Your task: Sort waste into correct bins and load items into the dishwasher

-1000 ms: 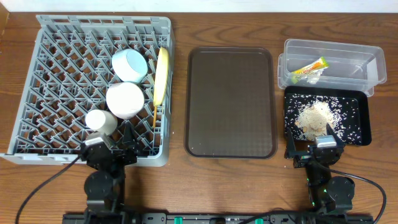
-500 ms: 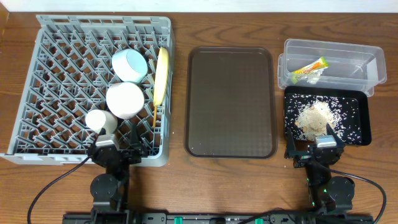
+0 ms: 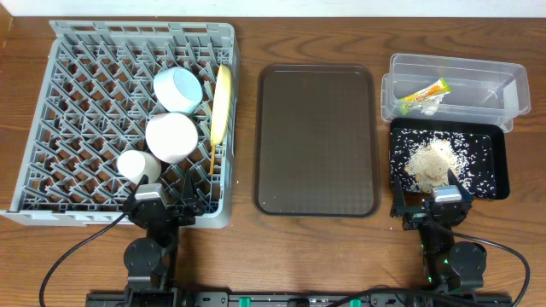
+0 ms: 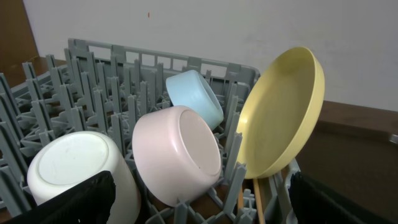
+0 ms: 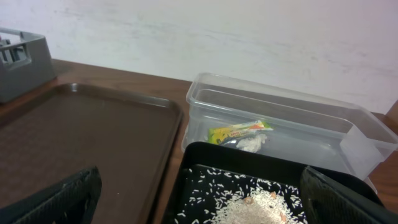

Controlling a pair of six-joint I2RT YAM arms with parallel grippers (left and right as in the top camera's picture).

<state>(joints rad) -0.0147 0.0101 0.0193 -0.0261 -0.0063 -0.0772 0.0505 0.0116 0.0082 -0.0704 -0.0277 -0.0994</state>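
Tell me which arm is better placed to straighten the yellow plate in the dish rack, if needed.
Left. The left gripper, open, hovers at the near edge of the dish rack, close to the yellow plate; the right gripper, also open, sits by the black tray.

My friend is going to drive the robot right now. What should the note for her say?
Left gripper: open, holding nothing, at the near edge of the rack.
Right gripper: open, holding nothing, at the near edge of the black tray.
In the rack: yellow plate standing on edge, blue bowl, pink bowl, white cup, and chopsticks beside the plate.
Waste: wrapper in the clear tub, rice in the black tray.
Done: everything looks loaded and sorted.
Left: nothing that I can see, maybe just park the arms.
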